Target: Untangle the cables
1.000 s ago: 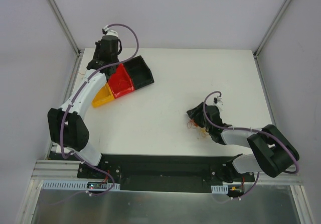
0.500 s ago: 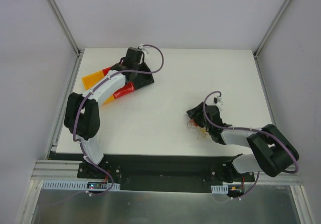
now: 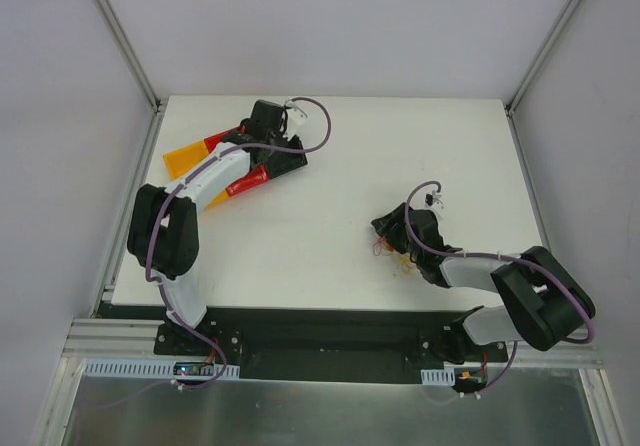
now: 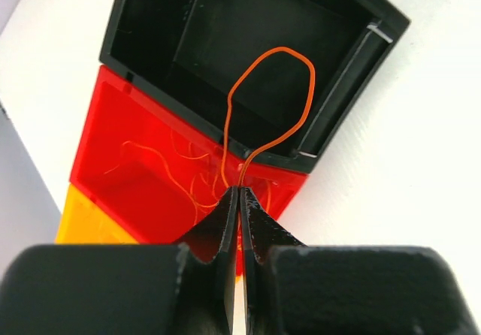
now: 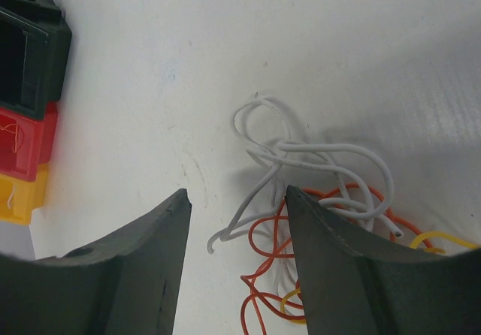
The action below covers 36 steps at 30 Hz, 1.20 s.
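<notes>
The cables are a small tangle [image 5: 323, 151] of thin white, orange and yellow wires on the white table, also visible in the top view [image 3: 392, 251]. My right gripper [image 5: 237, 192] is open just above it, jaws either side of the tangle's left part; the top view shows this gripper [image 3: 385, 234] too. My left gripper [image 4: 239, 192] is shut on one orange wire [image 4: 279, 48], whose loop hangs over the black compartment [image 4: 342, 87] of a tray. The fingertips sit over the red compartment [image 4: 113, 125], which holds several thin orange wires [image 4: 150, 151]. The left gripper [image 3: 258, 138] is over the tray in the top view.
The tray [image 3: 288, 161] has black, red and yellow [image 4: 83, 222] compartments and lies at the table's back left. It also shows at the left edge of the right wrist view [image 5: 30, 72]. Metal frame posts stand at the table's back corners.
My left arm swung right, from behind the tray's left side to over the tray, and the tray stayed where it was. My right arm has not moved.
</notes>
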Each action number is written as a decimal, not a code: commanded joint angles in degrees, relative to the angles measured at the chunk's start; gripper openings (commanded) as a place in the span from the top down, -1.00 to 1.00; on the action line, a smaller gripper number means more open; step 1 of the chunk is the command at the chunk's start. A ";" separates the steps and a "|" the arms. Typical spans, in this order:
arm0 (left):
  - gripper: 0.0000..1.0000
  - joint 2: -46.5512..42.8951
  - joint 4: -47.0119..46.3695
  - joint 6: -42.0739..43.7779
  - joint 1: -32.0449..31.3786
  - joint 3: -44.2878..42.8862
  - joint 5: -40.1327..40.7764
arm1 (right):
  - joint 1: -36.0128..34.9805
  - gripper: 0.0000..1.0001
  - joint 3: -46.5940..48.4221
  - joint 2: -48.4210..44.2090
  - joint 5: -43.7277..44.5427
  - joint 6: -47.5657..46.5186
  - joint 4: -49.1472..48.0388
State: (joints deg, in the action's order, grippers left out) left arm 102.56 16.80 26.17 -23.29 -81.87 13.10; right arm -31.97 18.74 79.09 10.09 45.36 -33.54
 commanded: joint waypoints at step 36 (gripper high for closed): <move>0.75 16.27 21.61 -43.49 20.04 -20.96 -16.53 | 0.24 -0.14 1.03 1.16 -0.77 -0.98 0.76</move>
State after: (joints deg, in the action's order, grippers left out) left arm 118.63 34.26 -14.17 -3.64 -97.89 -2.13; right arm -31.88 18.76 79.44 9.78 45.34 -34.06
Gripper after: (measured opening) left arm 0.020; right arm 0.568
